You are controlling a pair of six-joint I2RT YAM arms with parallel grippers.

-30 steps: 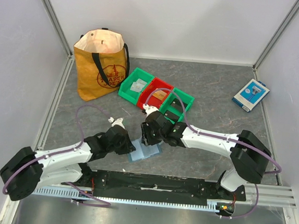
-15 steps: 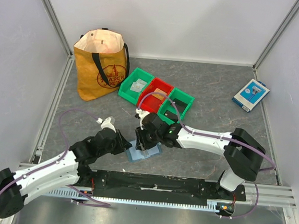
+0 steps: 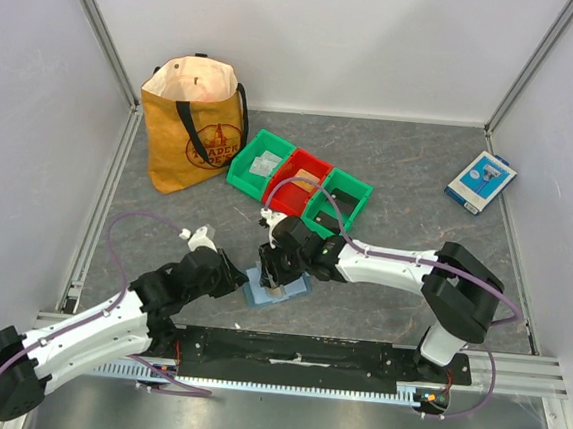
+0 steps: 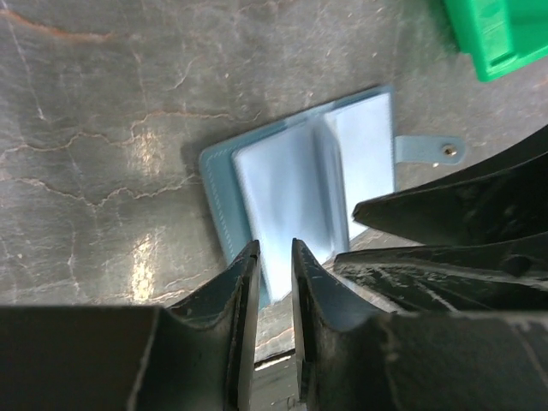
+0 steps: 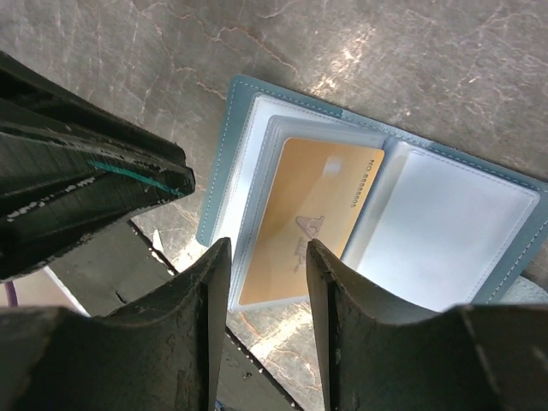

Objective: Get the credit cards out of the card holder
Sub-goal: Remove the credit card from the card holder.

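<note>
The dusty-blue card holder [image 3: 278, 292] lies open on the table near the front edge, its snap tab [image 4: 426, 150] sticking out to one side. An orange-tan credit card [image 5: 308, 218] sits in a clear sleeve of the card holder [image 5: 244, 111]; the other sleeves look pale. My right gripper [image 5: 267, 250] hovers open over that card's lower end, touching nothing that I can see. My left gripper [image 4: 274, 250] is at the near edge of the card holder [image 4: 218, 197], its jaws a narrow gap apart with nothing between them.
Three small bins, green [image 3: 258, 164], red [image 3: 305, 181] and green [image 3: 340, 201], stand behind the holder, with a pale card and an orange card inside. A yellow tote bag [image 3: 194, 126] stands at back left. A blue-and-white box [image 3: 480, 181] lies at back right.
My left arm has drawn back to the left and its jaws have parted slightly. The right gripper has shifted a little left over the holder and opened a bit wider.
</note>
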